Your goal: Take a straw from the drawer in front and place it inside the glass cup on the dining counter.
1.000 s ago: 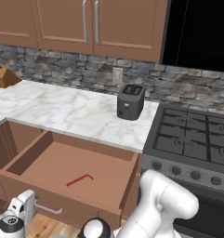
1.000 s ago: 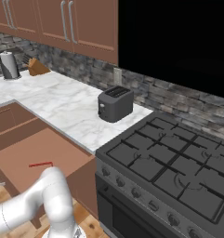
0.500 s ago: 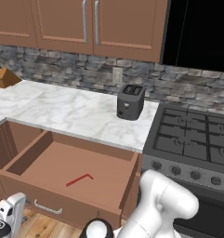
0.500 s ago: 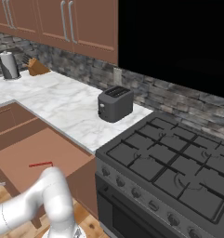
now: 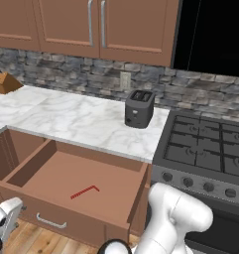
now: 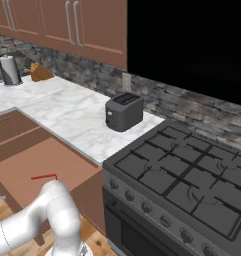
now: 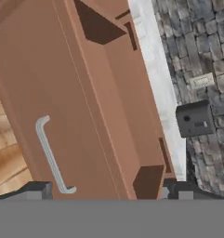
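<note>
You have the gripper low in front of the drawer, with its two dark finger tips at the bottom of the hand view, one on each side of the drawer's flat brown front. The jaws stand wide apart and hold nothing. Between the tips you see the slim silver bar handle on that front, with wood floor just beside it. In the left base view part of the hand sits at the lower left edge, below and to the left of the handle.

The drawer is pulled out, and the straw lies flat on its bottom, a thin red stick with its short bent end turned toward the stove side. From the right base view you find the same straw just past the arm's white elbow.

Behind the drawer runs the marble worktop, carrying a dark toaster near the stove, a knife block at the far left, and a paper towel roll by the stone backsplash. Brown cabinet doors hang above.
</note>
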Robot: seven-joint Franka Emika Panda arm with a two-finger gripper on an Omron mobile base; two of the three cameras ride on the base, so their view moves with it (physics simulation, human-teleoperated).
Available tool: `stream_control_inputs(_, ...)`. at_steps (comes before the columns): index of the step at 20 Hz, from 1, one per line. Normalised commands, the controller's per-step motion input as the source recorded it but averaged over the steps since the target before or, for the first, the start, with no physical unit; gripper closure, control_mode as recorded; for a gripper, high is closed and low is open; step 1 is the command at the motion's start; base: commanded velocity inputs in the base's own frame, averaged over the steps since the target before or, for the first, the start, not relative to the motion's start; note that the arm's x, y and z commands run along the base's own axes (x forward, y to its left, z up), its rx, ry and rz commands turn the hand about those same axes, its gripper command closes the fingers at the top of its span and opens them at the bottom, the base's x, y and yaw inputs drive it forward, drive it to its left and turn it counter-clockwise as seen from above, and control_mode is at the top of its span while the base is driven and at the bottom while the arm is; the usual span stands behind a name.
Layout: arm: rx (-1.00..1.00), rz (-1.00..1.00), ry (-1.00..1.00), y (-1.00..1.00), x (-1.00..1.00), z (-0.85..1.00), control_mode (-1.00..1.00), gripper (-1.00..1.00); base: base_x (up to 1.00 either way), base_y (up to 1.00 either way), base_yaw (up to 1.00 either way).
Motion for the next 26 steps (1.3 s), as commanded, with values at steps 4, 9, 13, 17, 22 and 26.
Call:
stream_control_inputs(4,0.23,0.01,0.00,-0.40,0.01,1.00,-1.00,-1.00,0.00,0.00,0.00)
stream_control_inputs(9,0.13,0.00,0.14,-0.52,0.12,0.73,-1.00,-1.00,0.00,0.00,0.00)
stream_control_inputs(13,0.22,-0.01,0.15,-0.62,0.26,0.28,-1.00,-1.00,0.00,0.00,0.00)
stream_control_inputs(17,0.32,-0.09,0.21,-0.72,0.36,0.02,-1.00,-1.00,0.00,0.00,0.00)
stream_control_inputs(22,0.27,-0.20,0.21,-0.46,0.46,0.00,-1.00,-1.00,0.00,0.00,0.00)
stream_control_inputs(26,0.20,-0.29,0.16,-0.16,0.52,0.00,-1.00,-1.00,0.00,0.00,0.00)
